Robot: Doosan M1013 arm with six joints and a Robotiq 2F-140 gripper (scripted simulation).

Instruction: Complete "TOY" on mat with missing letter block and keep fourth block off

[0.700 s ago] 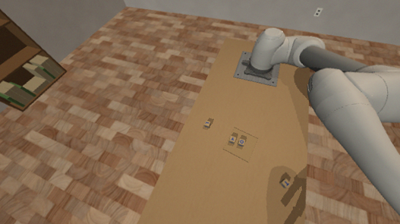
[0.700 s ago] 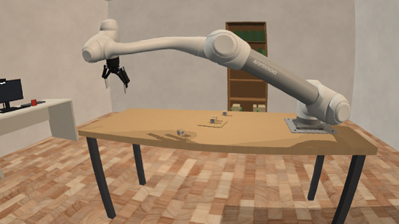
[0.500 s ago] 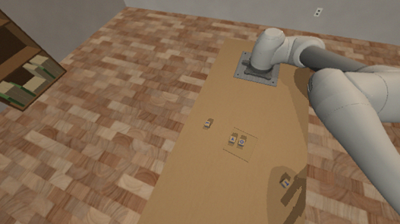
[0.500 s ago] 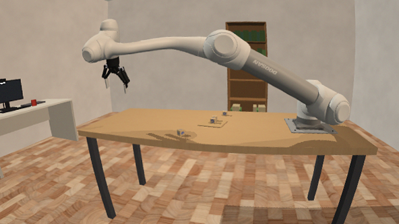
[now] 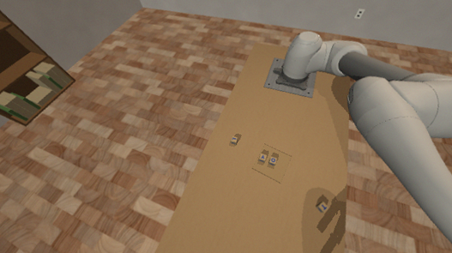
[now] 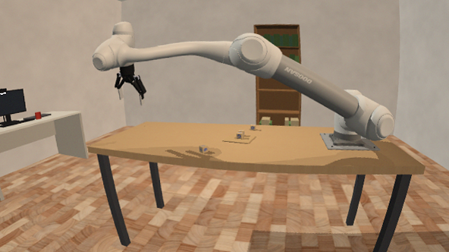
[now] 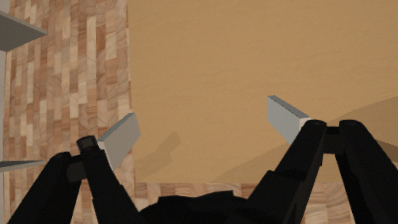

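The thin square mat (image 5: 283, 170) (image 6: 246, 141) bears two small blocks side by side. The O block (image 5: 273, 160) (image 6: 239, 136) is one; left of it in the top view is a block (image 5: 263, 157) whose letter looks like a Y seen upside down. A block that seems to show a T (image 5: 322, 206) (image 6: 203, 149) lies turned, off the mat, near the table's long edge. A fourth block (image 5: 234, 139) (image 6: 253, 128), letter too small to read, lies off the mat on the opposite side. My gripper (image 6: 130, 101) (image 7: 201, 116) is open and empty, high above the table's far end from the base.
The wooden table (image 5: 219, 214) (image 6: 286, 146) carries the arm's base plate (image 5: 271, 81) (image 6: 329, 143) at one end. The arm stretches high over the table, and its shadow falls around the T block. A white desk (image 6: 62, 119) with a monitor stands beyond the other end.
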